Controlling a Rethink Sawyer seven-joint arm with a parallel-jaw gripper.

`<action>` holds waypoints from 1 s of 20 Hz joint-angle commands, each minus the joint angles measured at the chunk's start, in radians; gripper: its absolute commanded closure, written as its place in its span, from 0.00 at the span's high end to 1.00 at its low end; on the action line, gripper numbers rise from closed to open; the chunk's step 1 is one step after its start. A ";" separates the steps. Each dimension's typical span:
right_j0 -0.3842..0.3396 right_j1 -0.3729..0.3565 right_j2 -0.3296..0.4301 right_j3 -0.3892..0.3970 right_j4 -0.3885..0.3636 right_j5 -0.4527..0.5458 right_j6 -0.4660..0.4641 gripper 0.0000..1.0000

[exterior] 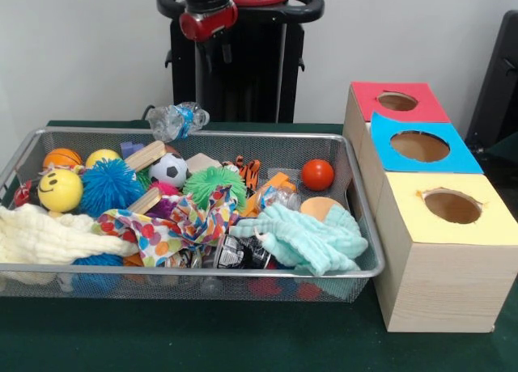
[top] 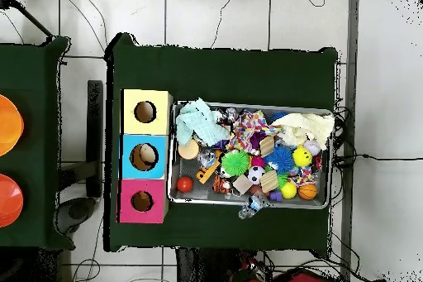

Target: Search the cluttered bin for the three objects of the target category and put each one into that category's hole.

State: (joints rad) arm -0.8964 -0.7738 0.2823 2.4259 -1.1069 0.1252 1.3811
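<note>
The wire mesh bin (exterior: pixel 194 271) sits on the green table, full of clutter; it also shows in the overhead view (top: pixel 172 156). An orange plush with black tiger stripes (exterior: pixel 248 168) lies near the bin's far wall, half buried (top: pixel 221 184). No tan-brown plush shows. The red-ringed hole (exterior: pixel 396 101) is the farthest on the pale wood box right of the bin (top: pixel 141 202). My gripper (exterior: pixel 214 47) hangs at the top by the pedestal, behind the bin and touching nothing.
A crushed plastic bottle (exterior: pixel 178 120) rests on the bin's far rim. A mint cloth (exterior: pixel 303 238), a cream cloth (exterior: pixel 48 234), a patterned cloth (exterior: pixel 174 226), spiky balls and smooth balls cover the bin. The blue-ringed hole (exterior: pixel 419 145) and the yellow-ringed hole (exterior: pixel 452 205) lie nearer.
</note>
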 commanded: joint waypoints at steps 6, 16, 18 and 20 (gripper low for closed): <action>0.005 -0.012 0.046 0.002 -0.078 -0.006 0.047 1.00; 0.094 0.000 -0.040 -0.003 -0.125 -0.079 0.125 1.00; 0.097 -0.001 -0.045 -0.005 -0.125 -0.081 0.125 1.00; 0.100 0.001 -0.046 -0.007 -0.120 -0.079 0.125 1.00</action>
State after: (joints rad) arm -0.8018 -0.7934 0.2345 2.4860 -1.1836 0.1157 1.3811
